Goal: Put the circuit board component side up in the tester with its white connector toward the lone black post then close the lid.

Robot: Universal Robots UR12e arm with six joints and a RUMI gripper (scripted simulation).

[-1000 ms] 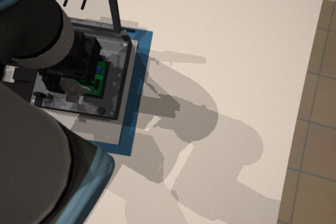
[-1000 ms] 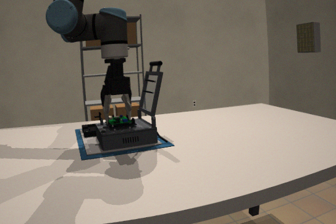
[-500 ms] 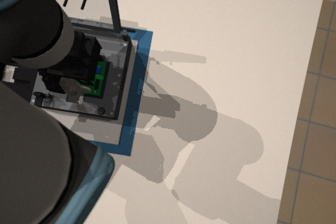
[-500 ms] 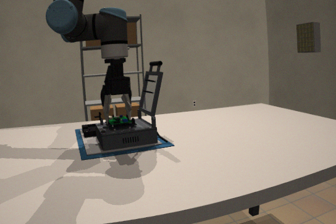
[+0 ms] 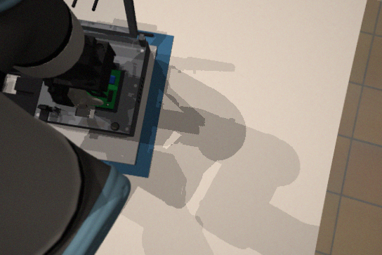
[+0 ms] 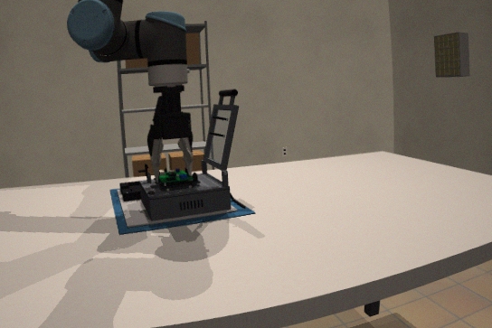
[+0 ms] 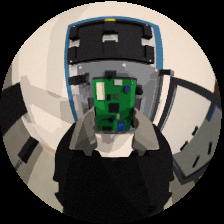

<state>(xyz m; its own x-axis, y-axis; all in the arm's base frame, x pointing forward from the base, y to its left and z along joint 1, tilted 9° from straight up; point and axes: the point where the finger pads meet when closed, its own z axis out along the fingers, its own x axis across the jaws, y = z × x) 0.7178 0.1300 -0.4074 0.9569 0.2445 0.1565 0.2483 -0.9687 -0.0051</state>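
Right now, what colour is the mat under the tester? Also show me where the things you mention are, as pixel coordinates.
Blue mat (image 5: 142, 170) (image 6: 121, 226) (image 7: 159, 45); the top view shows it best, along the tester's side.

This looks like a workshop or lab: a pale counter (image 5: 267, 56) (image 6: 316, 230), a shelf rack (image 6: 121, 117) with cartons (image 6: 186, 161) at centre left of the exterior view, plain walls (image 6: 307, 50), and, lower right, a tiled floor (image 5: 358, 165) (image 6: 466, 295).
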